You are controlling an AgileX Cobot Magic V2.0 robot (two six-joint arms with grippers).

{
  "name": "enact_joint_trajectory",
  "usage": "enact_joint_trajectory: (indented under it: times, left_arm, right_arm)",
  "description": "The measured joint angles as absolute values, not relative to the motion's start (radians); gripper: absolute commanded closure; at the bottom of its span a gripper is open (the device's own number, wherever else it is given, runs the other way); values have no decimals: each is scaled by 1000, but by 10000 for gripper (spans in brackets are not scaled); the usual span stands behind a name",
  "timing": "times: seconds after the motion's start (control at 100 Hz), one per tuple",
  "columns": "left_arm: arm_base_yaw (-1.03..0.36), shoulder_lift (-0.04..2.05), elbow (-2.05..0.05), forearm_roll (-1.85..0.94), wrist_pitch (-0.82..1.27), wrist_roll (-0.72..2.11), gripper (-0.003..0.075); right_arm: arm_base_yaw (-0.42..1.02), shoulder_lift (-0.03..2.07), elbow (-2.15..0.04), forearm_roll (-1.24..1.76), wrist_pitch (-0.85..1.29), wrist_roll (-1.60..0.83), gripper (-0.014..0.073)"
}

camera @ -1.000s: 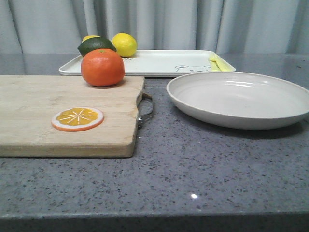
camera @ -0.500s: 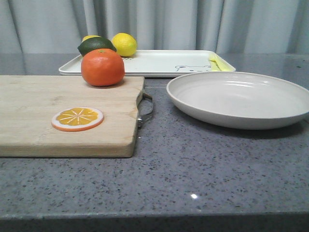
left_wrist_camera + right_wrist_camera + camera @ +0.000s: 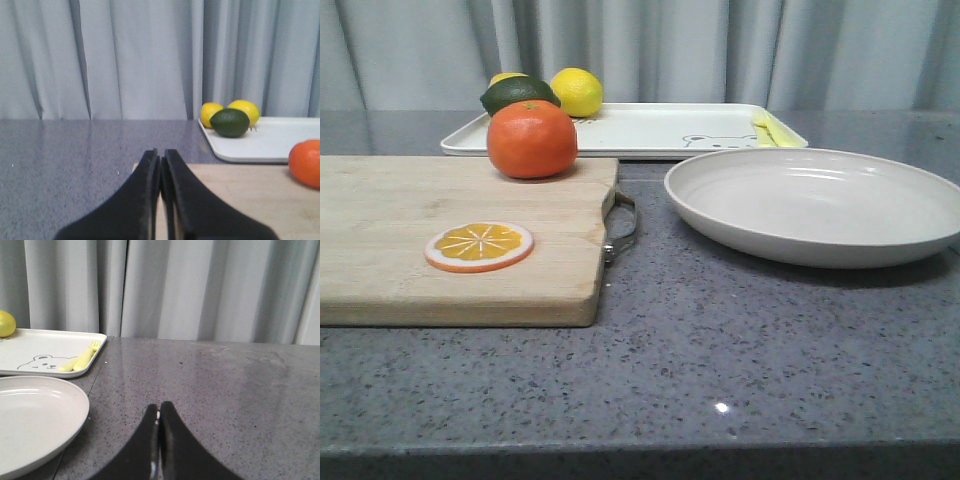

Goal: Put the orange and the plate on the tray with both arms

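The orange sits on the far part of the wooden cutting board; it also shows in the left wrist view. The off-white plate rests on the grey counter at the right, and shows in the right wrist view. The white tray with the bear drawing lies behind both. My left gripper is shut and empty over the board's edge, apart from the orange. My right gripper is shut and empty over the counter beside the plate. Neither gripper shows in the front view.
A lemon, a dark green avocado and another yellow fruit sit at the tray's far left. A yellow fork lies on the tray's right. An orange slice lies on the board. A curtain hangs behind.
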State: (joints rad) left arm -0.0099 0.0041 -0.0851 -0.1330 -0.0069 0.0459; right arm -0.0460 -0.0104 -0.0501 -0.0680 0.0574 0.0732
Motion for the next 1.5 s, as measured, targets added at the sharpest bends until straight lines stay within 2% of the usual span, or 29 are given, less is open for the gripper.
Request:
enact_joint_trajectory:
  times: [0.21, 0.68, 0.89, 1.33, 1.43, 1.5]
  left_arm:
    - [-10, 144, -198, -133, -7, 46, 739]
    - [-10, 485, -393, -133, -17, 46, 739]
    - [-10, 510, -404, -133, -25, 46, 739]
    - [-10, 510, -406, -175, -24, 46, 735]
    - [-10, 524, -431, -177, 0, 46, 698]
    - [-10, 546, -466, -177, 48, 46, 632]
  right_arm:
    - [-46, 78, -170, -68, 155, 73, 653]
    - [-46, 434, -449, -46, 201, 73, 653]
    - [-46, 526, -493, -43, 188, 73, 653]
    - [-46, 536, -493, -41, 239, 73, 653]
    - [-46, 536, -493, -40, 252, 73, 653]
    - [-46, 536, -493, -40, 254, 73, 653]
